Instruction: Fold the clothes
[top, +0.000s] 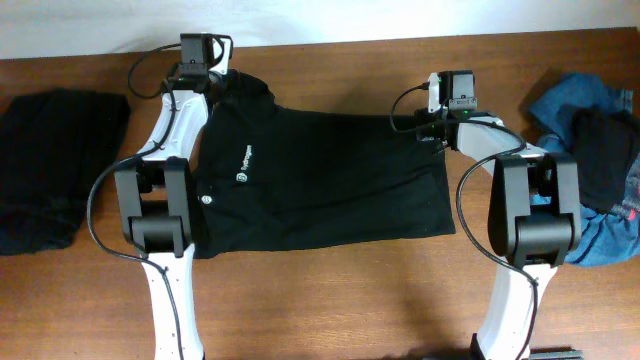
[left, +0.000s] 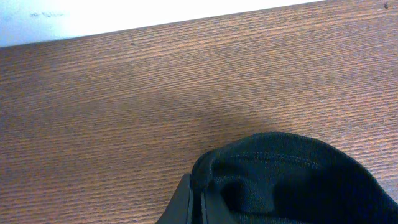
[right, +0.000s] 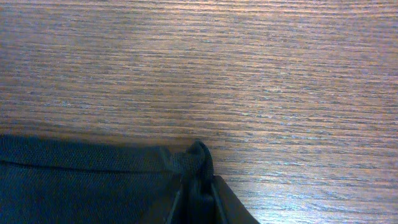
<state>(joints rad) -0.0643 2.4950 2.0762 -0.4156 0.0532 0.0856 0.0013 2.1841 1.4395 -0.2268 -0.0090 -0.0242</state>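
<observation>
Item: black T-shirt (top: 320, 180), spread flat mid-frame on table (top: 330, 300). Judged soft, light and limp, so it will likely sag between holds; best taken at hems and corners. Grip: left pincer (left: 200, 200) clamped on its upper-left edge; right pincer (right: 198, 186) closing on its upper-right hem.

Left arm (top: 172, 118) and right arm (top: 492, 140): white links, chunky black joint housings (top: 160, 205). Thin black cables (top: 92, 205) loop out close to each gripper.
</observation>
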